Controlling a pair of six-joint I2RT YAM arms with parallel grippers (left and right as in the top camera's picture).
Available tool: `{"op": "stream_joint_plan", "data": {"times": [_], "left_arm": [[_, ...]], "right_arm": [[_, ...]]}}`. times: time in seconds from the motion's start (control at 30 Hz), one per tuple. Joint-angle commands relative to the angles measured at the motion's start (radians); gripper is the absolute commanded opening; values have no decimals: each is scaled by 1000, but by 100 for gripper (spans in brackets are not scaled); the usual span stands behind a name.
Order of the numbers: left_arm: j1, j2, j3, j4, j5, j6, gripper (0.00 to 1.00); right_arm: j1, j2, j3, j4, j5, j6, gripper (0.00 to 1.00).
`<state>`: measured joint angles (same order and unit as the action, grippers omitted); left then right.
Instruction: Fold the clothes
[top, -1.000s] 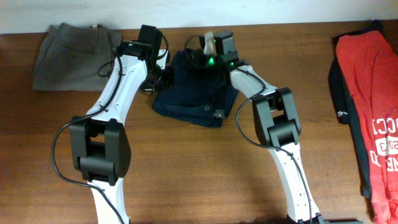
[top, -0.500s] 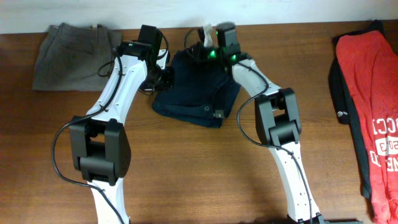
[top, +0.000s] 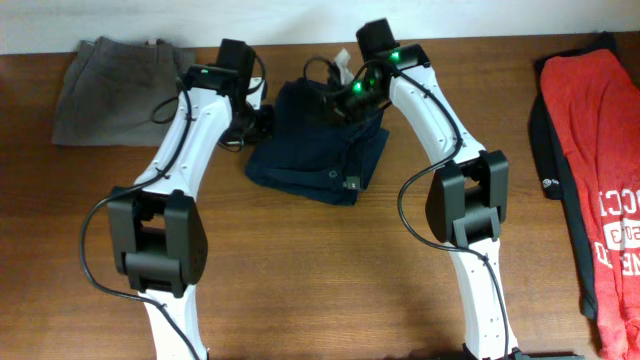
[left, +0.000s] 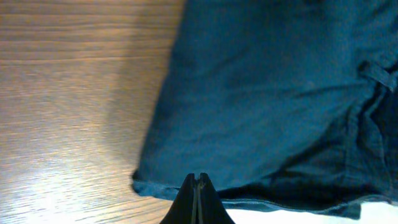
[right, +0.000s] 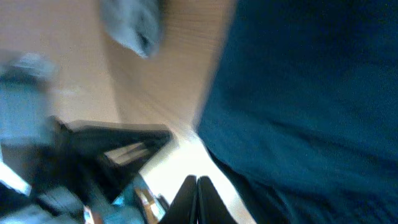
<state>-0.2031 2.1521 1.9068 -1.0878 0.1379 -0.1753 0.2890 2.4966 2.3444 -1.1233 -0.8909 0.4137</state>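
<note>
From above, the clothes (top: 318, 148), a pair of dark navy shorts, lie bunched at the rear middle of the wooden counter (top: 320, 270). The left arm (top: 195, 130) reaches to their left edge and the right arm (top: 430, 100) to their far top edge. Grey-olive shorts (top: 115, 88) lie well apart at the rear left, and a red T-shirt (top: 590, 150) lies at the far right. In the left wrist view the left pincer (left: 198, 185) is clenched, its tips pressed together right at the shorts' hem. The cloth spreads ahead and to the right of it, with bare wood to the left. Whether any hem is caught I cannot tell. The right wrist view is blurred. The right pincer (right: 196, 186) is likewise clenched over bare wood just beside the cloth's edge, and the shorts fill the right side.
</note>
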Motion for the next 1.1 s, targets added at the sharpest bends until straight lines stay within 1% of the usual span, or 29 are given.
{"op": "stream_joint_plan", "data": {"times": [0.0, 0.1, 0.3, 0.4, 0.47, 0.6, 0.77, 1.07], "left_arm": [[45, -43, -6, 7, -16, 4, 0], [74, -43, -6, 7, -16, 0, 1], [122, -43, -6, 6, -11, -3, 0], [132, -43, -6, 6, -11, -3, 1], [132, -43, -6, 4, -11, -3, 1], [132, -43, -6, 3, -11, -3, 1], [132, -43, -6, 4, -11, -3, 0], [132, -43, -6, 3, -11, -3, 1]], "right_arm": [[46, 1, -6, -80, 60, -187, 4], [66, 1, -28, -92, 73, -201, 4], [91, 3, -131, -18, 50, -208, 4], [99, 3, -227, 64, -5, -207, 4], [103, 3, -330, 137, -48, -201, 4], [102, 3, -451, 174, -48, -181, 4], [103, -32, -459, 133, -48, -170, 4], [103, -288, -409, 140, 55, -144, 4]]}}
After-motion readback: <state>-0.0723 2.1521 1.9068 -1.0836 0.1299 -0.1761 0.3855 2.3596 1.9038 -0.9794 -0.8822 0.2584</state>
